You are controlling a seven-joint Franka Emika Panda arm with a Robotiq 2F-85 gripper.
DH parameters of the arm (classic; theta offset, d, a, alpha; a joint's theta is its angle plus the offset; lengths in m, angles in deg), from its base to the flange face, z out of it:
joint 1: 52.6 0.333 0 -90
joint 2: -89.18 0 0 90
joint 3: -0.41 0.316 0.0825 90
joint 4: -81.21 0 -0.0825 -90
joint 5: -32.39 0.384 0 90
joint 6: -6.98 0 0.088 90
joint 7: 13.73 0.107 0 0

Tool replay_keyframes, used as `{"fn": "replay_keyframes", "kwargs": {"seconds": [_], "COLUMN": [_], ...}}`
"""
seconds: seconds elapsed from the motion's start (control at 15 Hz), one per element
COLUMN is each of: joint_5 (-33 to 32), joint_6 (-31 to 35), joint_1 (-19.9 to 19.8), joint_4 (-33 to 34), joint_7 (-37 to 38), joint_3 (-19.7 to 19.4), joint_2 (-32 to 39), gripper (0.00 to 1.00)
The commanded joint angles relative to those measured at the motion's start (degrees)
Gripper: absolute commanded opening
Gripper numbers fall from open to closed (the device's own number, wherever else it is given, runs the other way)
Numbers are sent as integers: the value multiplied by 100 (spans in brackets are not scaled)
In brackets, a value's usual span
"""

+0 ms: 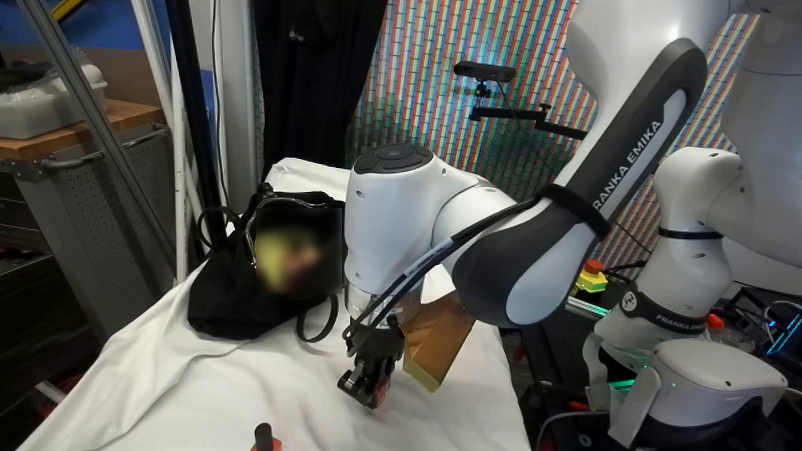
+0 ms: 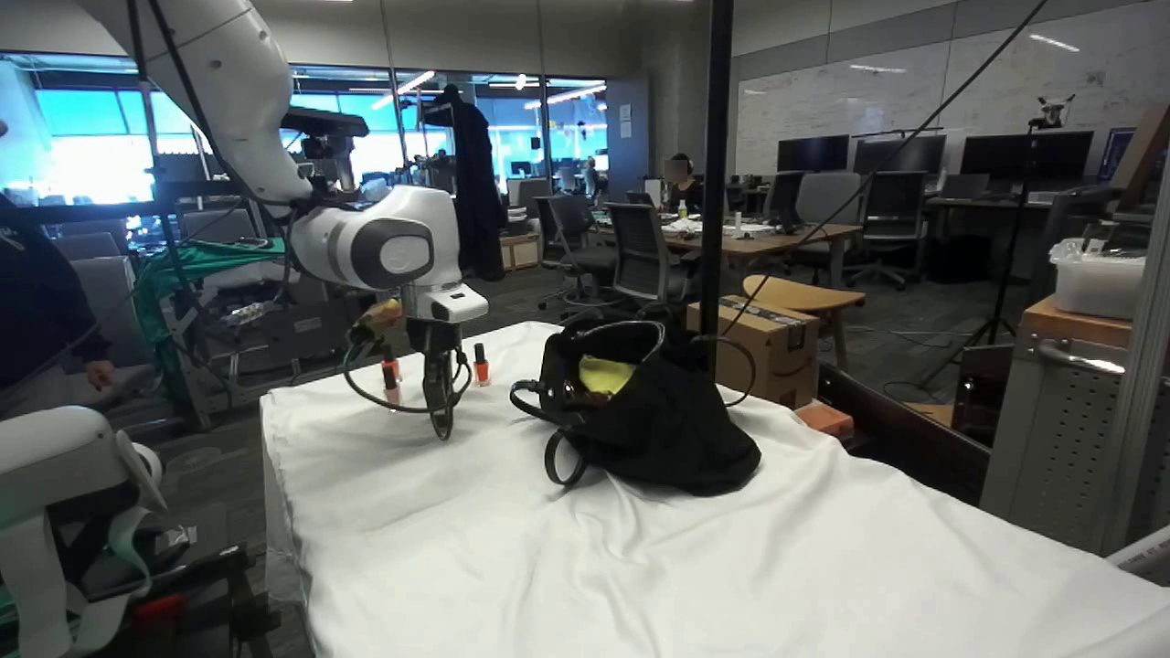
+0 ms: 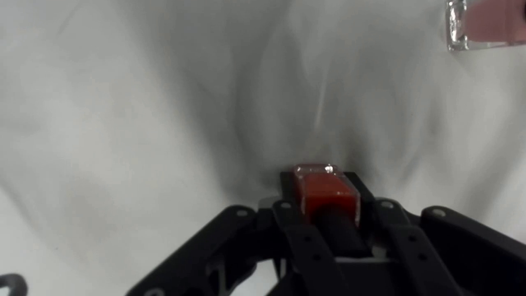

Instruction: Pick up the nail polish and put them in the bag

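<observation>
Tool [image 3: 324, 181] pinches red nail polish [image 3: 330, 197], arm [image 1: 617, 153] lettered "FRANKA EMIKA".

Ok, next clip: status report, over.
Fingers closed on red nail polish. Bag open, not yet reached. A strap loop on the fingers' side might snag.

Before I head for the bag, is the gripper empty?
No. The wrist view shows the gripper closed on a red nail polish bottle, with a finger pressed against either side of it.
</observation>
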Motion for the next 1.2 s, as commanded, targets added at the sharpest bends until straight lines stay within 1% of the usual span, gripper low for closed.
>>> {"fn": "replay_keyframes", "kwargs": {"seconds": [0.0,0.2,0.4,0.6,0.93,1.13], "joint_5": [-360,-453,-541,-806,-1020,-989], "joint_6": [-469,-774,-1090,-1295,-1530,-1685], "joint_1": [89,-55,-268,-486,-808,-966], "joint_4": [282,540,841,1198,1879,2325], "joint_7": [378,346,143,-5,-419,-766], "joint_3": [-197,-241,-347,-487,-613,-626], "joint_2": [-157,-219,-285,-276,-119,54], "gripper": [15,15,15,15,15,15]}}
